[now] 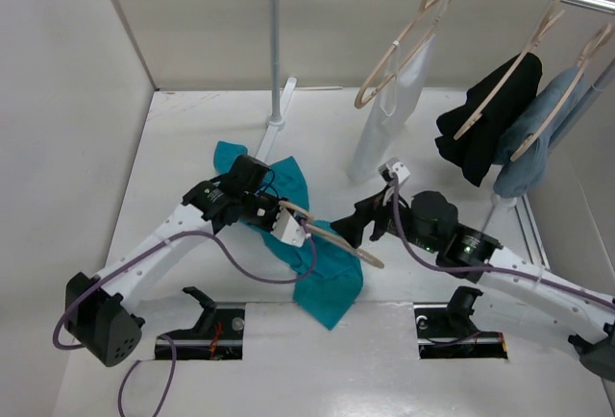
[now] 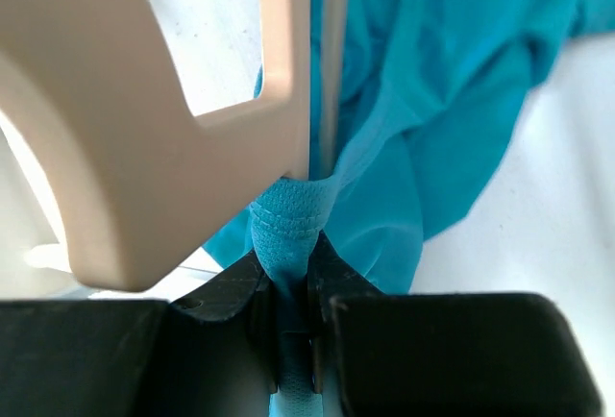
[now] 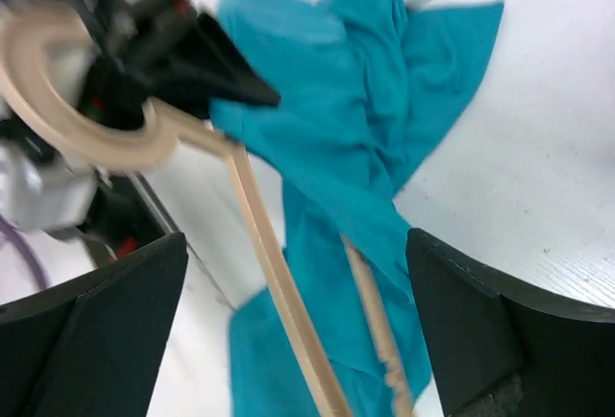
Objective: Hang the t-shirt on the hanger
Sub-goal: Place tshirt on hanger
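The teal t-shirt (image 1: 322,278) lies crumpled on the table's middle. My left gripper (image 1: 298,229) is shut on a rolled hem of the t-shirt (image 2: 288,230), the jaws pinching the cloth. The beige hanger (image 1: 338,241) lies slanted over the shirt, its hook (image 2: 135,158) right beside my left fingers. In the right wrist view one hanger arm (image 3: 279,282) lies bare and the other (image 3: 377,326) runs under a fold of the t-shirt (image 3: 346,138). My right gripper (image 1: 354,229) is wide open, its fingers (image 3: 101,331) standing apart on both sides of the hanger without touching it.
A rail at the back right carries hangers with a white garment (image 1: 399,90), a black garment (image 1: 485,129) and a grey-blue garment (image 1: 538,143). A vertical pole (image 1: 276,42) stands at the back centre. Walls close the left and the back.
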`<state>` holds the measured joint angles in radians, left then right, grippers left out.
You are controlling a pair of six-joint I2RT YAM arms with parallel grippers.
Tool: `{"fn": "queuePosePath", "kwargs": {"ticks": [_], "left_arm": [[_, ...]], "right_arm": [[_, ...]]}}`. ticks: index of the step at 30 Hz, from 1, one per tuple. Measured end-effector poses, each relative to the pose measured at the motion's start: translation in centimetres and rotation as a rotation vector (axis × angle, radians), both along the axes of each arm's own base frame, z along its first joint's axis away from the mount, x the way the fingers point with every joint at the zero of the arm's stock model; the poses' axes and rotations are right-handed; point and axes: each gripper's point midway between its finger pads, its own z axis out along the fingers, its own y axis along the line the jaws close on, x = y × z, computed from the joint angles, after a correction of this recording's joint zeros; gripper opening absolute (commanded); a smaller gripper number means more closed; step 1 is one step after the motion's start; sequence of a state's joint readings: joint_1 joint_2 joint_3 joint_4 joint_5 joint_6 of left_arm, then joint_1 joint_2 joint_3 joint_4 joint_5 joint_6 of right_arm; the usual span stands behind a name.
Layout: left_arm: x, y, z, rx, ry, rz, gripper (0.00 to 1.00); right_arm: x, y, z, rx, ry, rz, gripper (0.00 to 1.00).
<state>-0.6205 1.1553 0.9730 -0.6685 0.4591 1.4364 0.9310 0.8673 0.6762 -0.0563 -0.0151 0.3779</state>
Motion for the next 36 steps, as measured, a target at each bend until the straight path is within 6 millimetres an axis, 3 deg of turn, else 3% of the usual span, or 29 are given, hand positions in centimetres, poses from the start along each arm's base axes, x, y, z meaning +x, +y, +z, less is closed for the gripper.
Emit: {"fn": "queuePosePath", "kwargs": {"ticks": [3,6,11,13,15,18,19,23,27,32,36], "left_arm": [[-0.7,0.6,-0.3,0.010,-0.035,-0.041,0.00],[-0.8,0.6,-0.7,0.019,-0.047,-0.067,0.00],[-0.8,0.5,-0.6,0.021,-0.067,-0.102,0.00],[-0.8,0.4,-0.5,0.023,-0.082,-0.123,0.00],[-0.8,0.4,-0.4,0.028,-0.103,-0.149,0.00],[-1.1,0.6,-0.5,0.030,-0.133,-0.179,0.00],[-1.2,0.7,-0.5,0.031,-0.140,-0.187,0.00],[-1.4,0.8,-0.6,0.033,-0.152,-0.203,0.00],[-1.4,0.7,-0.6,0.033,-0.153,-0.203,0.00],[-1.4,0.7,-0.6,0.030,-0.150,-0.203,0.00],[-1.5,0.6,-0.6,0.027,-0.148,-0.205,0.00]], "right_arm": [[-0.1,-1.0,1.7,0.064,0.015,-0.057,0.98],[0.3,-1.1,0.3,0.036,0.080,-0.100,0.80],[0.2,-0.4,-7.8,-0.182,0.257,-0.096,0.00],[-0.4,-0.5,-10.0,-0.240,0.307,-0.083,0.03],[-1.2,-0.5,-11.3,-0.275,0.329,-0.063,0.24],[-1.9,-0.3,-11.6,-0.284,0.337,-0.038,0.45],[-1.9,-0.2,-11.6,-0.283,0.338,-0.039,0.47],[-1.6,-0.5,-12.2,-0.300,0.349,-0.070,0.53],[-1.4,-0.7,-14.8,-0.371,0.392,-0.095,0.54],[-1.2,-1.7,-18.4,-0.475,0.474,-0.175,0.43],[-0.1,-1.2,-17.7,-0.456,0.477,-0.237,0.54]]}}
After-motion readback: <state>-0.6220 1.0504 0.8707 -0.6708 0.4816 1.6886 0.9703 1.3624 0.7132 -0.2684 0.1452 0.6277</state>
